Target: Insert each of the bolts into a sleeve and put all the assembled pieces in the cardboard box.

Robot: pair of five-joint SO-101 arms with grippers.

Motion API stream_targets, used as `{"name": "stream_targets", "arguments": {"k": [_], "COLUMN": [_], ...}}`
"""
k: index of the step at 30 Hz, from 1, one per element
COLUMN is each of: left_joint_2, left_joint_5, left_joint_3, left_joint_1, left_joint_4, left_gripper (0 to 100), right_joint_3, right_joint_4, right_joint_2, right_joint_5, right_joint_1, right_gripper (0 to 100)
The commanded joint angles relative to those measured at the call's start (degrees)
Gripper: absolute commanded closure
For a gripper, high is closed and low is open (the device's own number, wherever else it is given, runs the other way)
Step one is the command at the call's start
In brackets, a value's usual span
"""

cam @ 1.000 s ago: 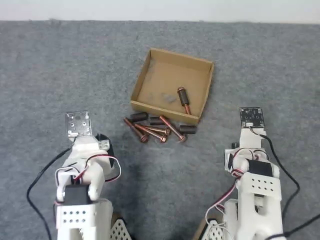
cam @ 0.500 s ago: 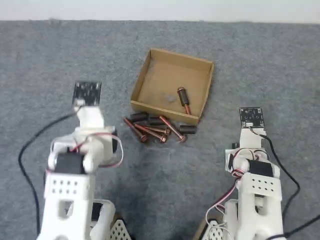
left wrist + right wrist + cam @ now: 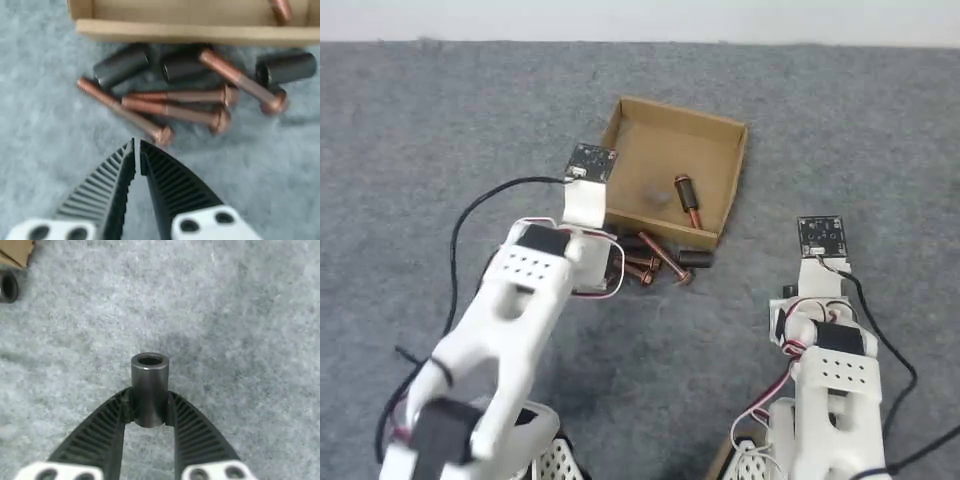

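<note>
Several copper bolts [image 3: 172, 107] lie in a heap on the grey carpet in front of the cardboard box [image 3: 731, 180], with three dark sleeves [image 3: 121, 65] among them. One bolt-and-sleeve piece [image 3: 687, 198] rests inside the box. My left gripper [image 3: 136, 146] is shut and empty, its tips just short of the head of the nearest bolt [image 3: 161, 134]. In the high view the left arm [image 3: 545, 270] covers the left part of the heap. My right gripper [image 3: 148, 401] is shut on a dark sleeve [image 3: 149, 385], held upright with its open end facing the camera, above bare carpet right of the box.
The right arm [image 3: 823, 330] stands at the lower right, apart from the heap. One loose sleeve [image 3: 695, 259] lies at the heap's right end, near the box's front wall [image 3: 190, 31]. Open carpet spreads left, right and toward the near edge.
The left arm swung from the near left up and rightward over the bolt heap, reaching the box's front-left corner. The right arm has stayed still with its sleeve.
</note>
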Motion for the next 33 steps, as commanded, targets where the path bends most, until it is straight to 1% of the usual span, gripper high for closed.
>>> {"name": "stream_targets", "arguments": {"k": [1,5,9,19,24,29,31,33], "left_joint_2": [5.5,10.4,15.5,23.4,25.8,25.8,25.8,26.2], "left_joint_5": [-0.3,-0.3,-0.3,-0.4,-0.9,-9.3,-11.8,-14.9], "left_joint_3": [-3.0,-2.9,-3.8,-13.6,-16.2,-16.7,-16.8,-17.0], "left_joint_1": [-1.3,-2.2,-1.9,-2.3,-2.7,-7.8,-8.4,-7.6], "left_joint_4": [-10.3,-17.8,-20.7,-11.4,-8.9,-9.1,-8.4,-6.0], "left_gripper": [99,99,99,99,99,99,99,99], "right_joint_3": [-0.4,-0.4,-0.4,-0.5,-0.5,-0.4,-0.4,-0.4], "right_joint_4": [-1.2,-1.2,-1.2,-1.2,-1.2,-1.2,-1.2,-1.2], "right_joint_2": [-2.2,-2.2,-2.2,-2.3,-2.3,-2.5,-2.6,-2.6], "right_joint_5": [1.1,3.0,3.2,3.3,3.3,3.3,3.3,3.3], "right_joint_1": [0.5,0.5,0.5,0.5,0.5,0.5,0.5,0.5], "right_gripper": [98.9,98.9,98.9,98.9,98.9,98.9,98.9,98.9]}}
